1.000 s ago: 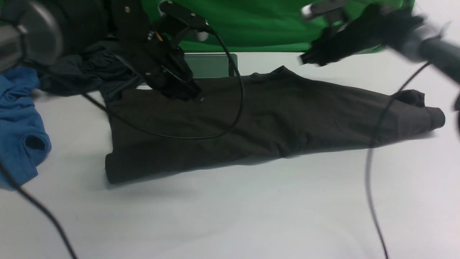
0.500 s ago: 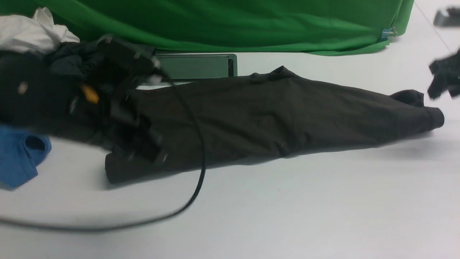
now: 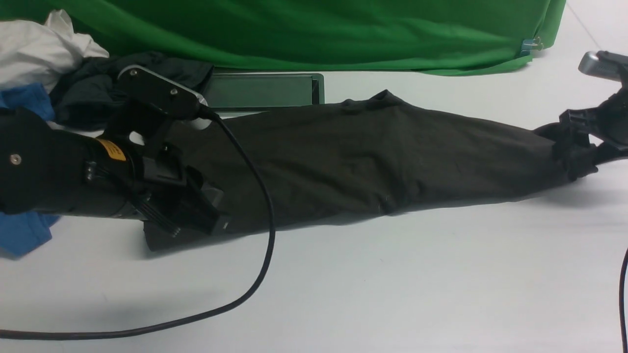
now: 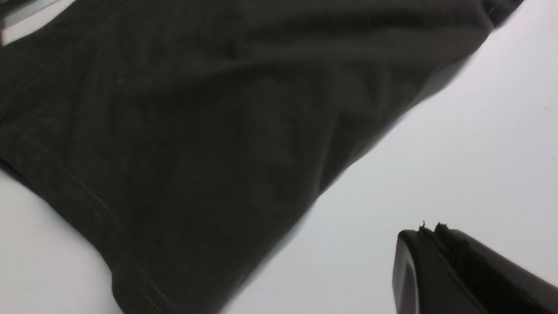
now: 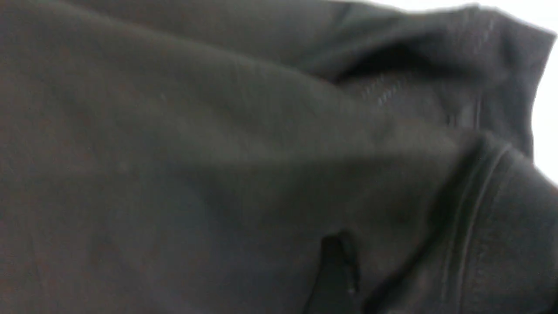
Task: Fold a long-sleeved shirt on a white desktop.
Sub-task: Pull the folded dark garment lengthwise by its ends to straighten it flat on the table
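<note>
Broadly, the white desktop [image 3: 392,294] fills the lower two thirds of your front view, with a green backdrop [image 3: 319,34] across the top. The long-sleeved shirt [image 3: 373,157], very dark brown-black, lies on the desktop as a long band across the middle of the frame, from lower left of centre to the right edge, its collar bump at the upper centre.

At the left, your left gripper [image 3: 216,223] is raised over the shirt's lower-left corner. Its wrist view shows the jaws pressed together with nothing between them [image 4: 429,231], over bare desktop just beside the shirt's edge.

Upper left holds a pile: a white cloth [image 3: 39,49], a dark grey garment [image 3: 83,98] and a blue shirt [image 3: 22,233] reaching down the left edge. A flat grey panel lies at the upper centre, just behind the dark shirt.

At the right edge, your right gripper [image 3: 574,144] has its jaws spread at the shirt's right end; whether it touches the cloth cannot be told. A black cable [image 3: 265,215] loops from the left arm across the shirt to the lower left.
</note>
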### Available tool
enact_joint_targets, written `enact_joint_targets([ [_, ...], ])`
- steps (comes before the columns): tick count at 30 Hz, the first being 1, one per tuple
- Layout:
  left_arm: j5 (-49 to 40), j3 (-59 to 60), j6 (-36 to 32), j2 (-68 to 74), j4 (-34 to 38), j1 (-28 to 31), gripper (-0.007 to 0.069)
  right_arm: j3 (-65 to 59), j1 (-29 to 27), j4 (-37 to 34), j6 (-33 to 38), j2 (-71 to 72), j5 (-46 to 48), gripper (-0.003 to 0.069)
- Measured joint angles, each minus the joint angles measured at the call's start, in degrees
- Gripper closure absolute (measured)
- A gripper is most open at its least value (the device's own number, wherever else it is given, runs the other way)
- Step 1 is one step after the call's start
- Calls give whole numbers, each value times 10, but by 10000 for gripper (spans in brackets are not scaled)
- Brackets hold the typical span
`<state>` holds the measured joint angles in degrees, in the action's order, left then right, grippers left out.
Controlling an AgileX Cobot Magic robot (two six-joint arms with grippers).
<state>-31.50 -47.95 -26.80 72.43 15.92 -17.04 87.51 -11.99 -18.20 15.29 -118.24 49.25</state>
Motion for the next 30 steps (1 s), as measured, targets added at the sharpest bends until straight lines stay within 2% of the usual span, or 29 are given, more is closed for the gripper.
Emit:
enact_joint_targets([
  [4,0,0,-4,0,10,0,608,0,0,-2,2,0,-6,172],
  [11,0,0,-18,0,20,0,608,0,0,39,-7,0,-26,92],
  [21,1,1,-19,0,22,0,608,0,0,11,6,-14,-50,96],
  [24,1,1,-19,0,22,0,608,0,0,3,16,-17,-51,157],
  [26,1,1,-19,0,24,0,608,0,0,2,22,-18,-52,270],
  [27,1,1,-19,0,24,0,608,0,0,2,22,-18,-52,279],
  [30,1,1,-19,0,31,0,608,0,0,3,36,-18,-63,445],
])
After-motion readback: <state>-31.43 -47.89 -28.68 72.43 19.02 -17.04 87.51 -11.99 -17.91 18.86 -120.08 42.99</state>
